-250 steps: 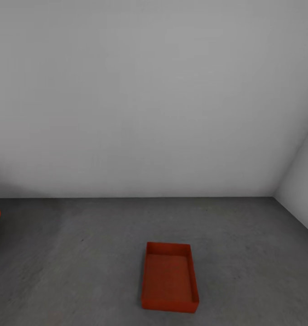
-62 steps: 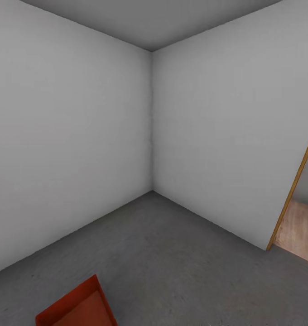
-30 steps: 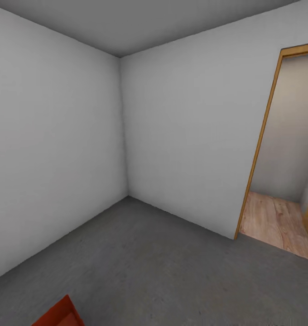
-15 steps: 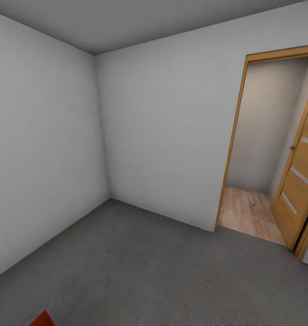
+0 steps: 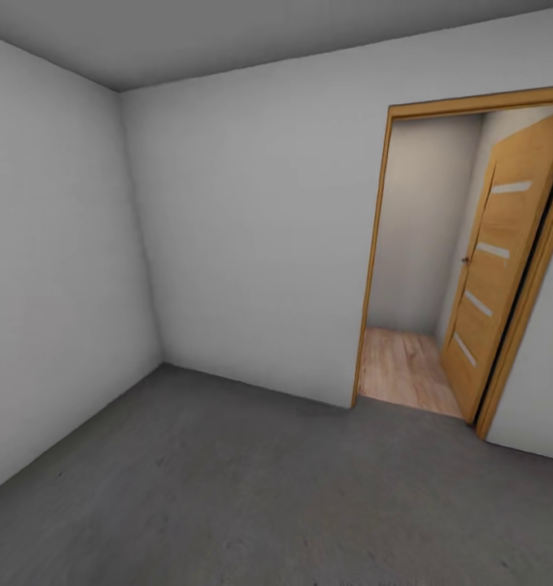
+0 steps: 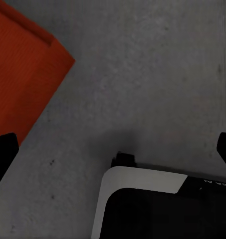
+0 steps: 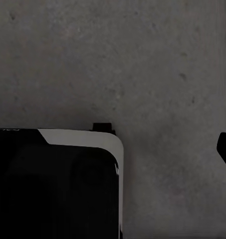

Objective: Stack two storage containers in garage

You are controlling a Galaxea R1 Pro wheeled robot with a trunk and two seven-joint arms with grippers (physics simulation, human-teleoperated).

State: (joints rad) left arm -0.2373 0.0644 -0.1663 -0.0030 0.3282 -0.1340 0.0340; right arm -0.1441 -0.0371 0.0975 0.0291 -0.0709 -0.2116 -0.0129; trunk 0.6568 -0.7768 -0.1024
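1 storage container [image 6: 23, 74] is parked on the garage floor [image 5: 228, 488]; both grippers' jaws are spread wide, nothing held, so 1 is left.

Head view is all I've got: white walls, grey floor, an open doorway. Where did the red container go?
Observer: In the left wrist view, the storage container sits on the concrete floor, its corner beside the robot's base.
Operator: Is the left claw holding it?
Observer: No. The left claw is open, with a fingertip at either edge of that view and only floor between.
Operator: And the right one?
Observer: One dark fingertip shows over bare floor; whether that claw is open cannot be told.
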